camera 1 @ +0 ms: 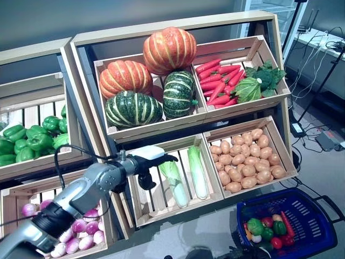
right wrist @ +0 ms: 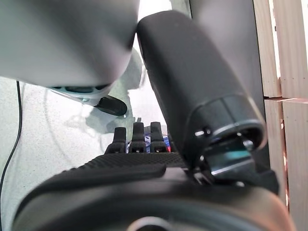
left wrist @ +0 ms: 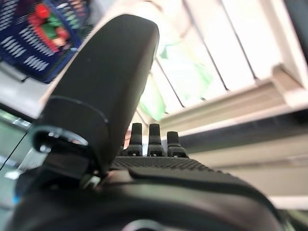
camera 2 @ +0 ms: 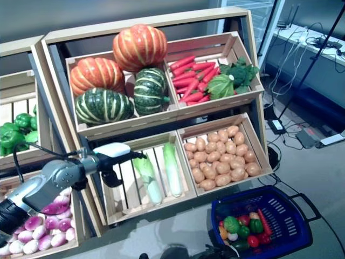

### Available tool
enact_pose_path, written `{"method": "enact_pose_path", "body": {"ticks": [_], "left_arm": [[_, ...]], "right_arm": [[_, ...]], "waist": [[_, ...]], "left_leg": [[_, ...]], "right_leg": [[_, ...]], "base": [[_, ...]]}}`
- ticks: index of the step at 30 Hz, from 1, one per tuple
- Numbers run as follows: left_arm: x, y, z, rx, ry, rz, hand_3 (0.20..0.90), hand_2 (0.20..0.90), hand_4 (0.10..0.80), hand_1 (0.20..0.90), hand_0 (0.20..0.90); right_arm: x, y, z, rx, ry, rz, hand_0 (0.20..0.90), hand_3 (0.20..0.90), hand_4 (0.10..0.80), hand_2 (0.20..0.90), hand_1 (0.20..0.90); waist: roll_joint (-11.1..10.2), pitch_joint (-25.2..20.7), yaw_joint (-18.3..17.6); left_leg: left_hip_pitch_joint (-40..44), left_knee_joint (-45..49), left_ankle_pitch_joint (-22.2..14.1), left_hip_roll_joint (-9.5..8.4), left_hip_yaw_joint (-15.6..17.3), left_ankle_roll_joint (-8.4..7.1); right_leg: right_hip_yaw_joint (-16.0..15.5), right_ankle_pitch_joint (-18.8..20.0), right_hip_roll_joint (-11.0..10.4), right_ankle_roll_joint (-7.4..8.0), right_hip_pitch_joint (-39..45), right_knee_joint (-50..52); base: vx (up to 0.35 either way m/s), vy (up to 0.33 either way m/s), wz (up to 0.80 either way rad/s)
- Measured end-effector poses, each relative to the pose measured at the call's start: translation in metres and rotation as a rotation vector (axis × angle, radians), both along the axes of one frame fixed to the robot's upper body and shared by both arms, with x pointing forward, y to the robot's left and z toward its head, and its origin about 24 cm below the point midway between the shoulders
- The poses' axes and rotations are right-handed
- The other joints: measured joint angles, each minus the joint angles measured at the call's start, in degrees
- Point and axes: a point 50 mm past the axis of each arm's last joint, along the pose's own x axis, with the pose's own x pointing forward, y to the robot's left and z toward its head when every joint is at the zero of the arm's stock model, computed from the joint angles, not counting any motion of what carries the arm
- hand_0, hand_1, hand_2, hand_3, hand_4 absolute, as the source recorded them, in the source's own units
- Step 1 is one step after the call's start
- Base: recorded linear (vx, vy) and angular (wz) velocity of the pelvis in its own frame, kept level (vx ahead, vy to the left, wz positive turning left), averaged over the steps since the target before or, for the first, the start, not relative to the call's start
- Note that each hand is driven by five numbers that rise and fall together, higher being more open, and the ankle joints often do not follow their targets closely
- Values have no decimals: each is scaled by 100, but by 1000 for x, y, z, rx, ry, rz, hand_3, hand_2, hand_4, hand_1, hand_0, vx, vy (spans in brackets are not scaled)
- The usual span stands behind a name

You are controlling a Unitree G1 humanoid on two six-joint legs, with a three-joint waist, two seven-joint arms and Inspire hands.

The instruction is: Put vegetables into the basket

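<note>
My left hand [camera 1: 153, 162] reaches over the back left part of the lower middle crate [camera 1: 141, 208]. Its fingers are straight and hold nothing. Its fingertips [left wrist: 149, 139] are close to the nearer of two long pale green cabbages [camera 1: 175, 181], with a small gap between them. The cabbage also shows in the left wrist view [left wrist: 178, 72]. The blue plastic basket [camera 1: 318, 226] stands on the floor at the lower right. It holds green and red vegetables [camera 1: 267, 229] and a red carrot. My right hand [right wrist: 144, 192] shows in the right wrist view, fingers straight and empty, above the floor.
The wooden stand [camera 1: 178, 32] has upper and lower crates of vegetables. A second stand [camera 1: 32, 97] is on the left. Cables and a power strip [camera 1: 326, 141] lie on the floor at the right. The basket's black handle [camera 1: 331, 205] sticks out to the right.
</note>
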Motion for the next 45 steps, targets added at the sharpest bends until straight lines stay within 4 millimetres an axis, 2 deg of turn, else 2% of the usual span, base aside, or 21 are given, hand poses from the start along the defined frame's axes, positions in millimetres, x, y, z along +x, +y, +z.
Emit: {"method": "enact_pose_path", "body": {"ticks": [4,10,17,25,27,30,36,39,45], "left_arm": [[2,-4,-1,168,-5,-83,900,900,800,900,900],[-1,-7,-7,310,-26,-170,900,900,800,900,900],[2,2,-15,398,-101,-176,900,900,800,900,900],[9,21,-30,455,-309,-186,900,900,800,900,900],[15,25,-35,439,-386,-175,900,900,800,900,900],[24,32,-38,422,-490,-164,900,900,800,900,900],[49,36,-20,431,-643,-134,900,900,800,900,900],[63,40,-1,453,-728,-117,900,900,800,900,900],[88,48,38,508,-862,-46,900,900,800,900,900]], "right_arm": [[0,-3,1,1,-5,-3,900,900,800,900,900],[0,-5,1,13,-7,-7,900,900,800,900,900],[3,-5,2,14,-18,-3,900,900,800,900,900],[7,-5,4,12,-45,9,900,900,800,900,900],[14,-8,6,6,-71,21,900,900,800,900,900],[34,-12,14,-1,-124,33,900,900,800,900,900],[79,-20,35,-29,-247,63,900,900,800,900,900],[100,-19,46,-21,-315,73,900,900,800,900,900],[132,-12,66,-13,-436,115,900,900,800,900,900]], "waist": [[3,-2,-20],[3,-3,-76],[-1,-2,-192],[-33,21,-232],[-28,154,-242],[-31,571,-321],[-58,1588,-377],[-118,1962,-499],[-271,2430,-540]], "left_leg": [[-12,0,-1,-3,-10,-2],[-53,1,0,-3,-9,-4],[-95,1,1,1,-4,-5],[-331,18,56,1,24,-29],[-419,40,92,-8,28,-19],[-544,49,150,-17,35,-10],[-892,290,165,2,22,-20],[-1104,443,164,19,-21,-21],[-1709,901,134,89,-84,-61]], "right_leg": [[-9,-5,0,6,-7,1],[-10,1,3,13,-49,2],[-8,5,8,21,-96,2],[10,34,19,29,-353,4],[27,83,21,6,-458,27],[40,114,36,-12,-606,77],[184,90,31,-61,-1091,494],[184,33,26,-101,-1336,735],[228,-249,-13,-202,-2105,1577]], "base": [[30,8,1],[0,0,0],[0,0,0],[-63,32,-1],[-148,48,-2],[-173,32,-3],[-112,14,-9],[-116,-6,3],[-104,-22,1]]}}
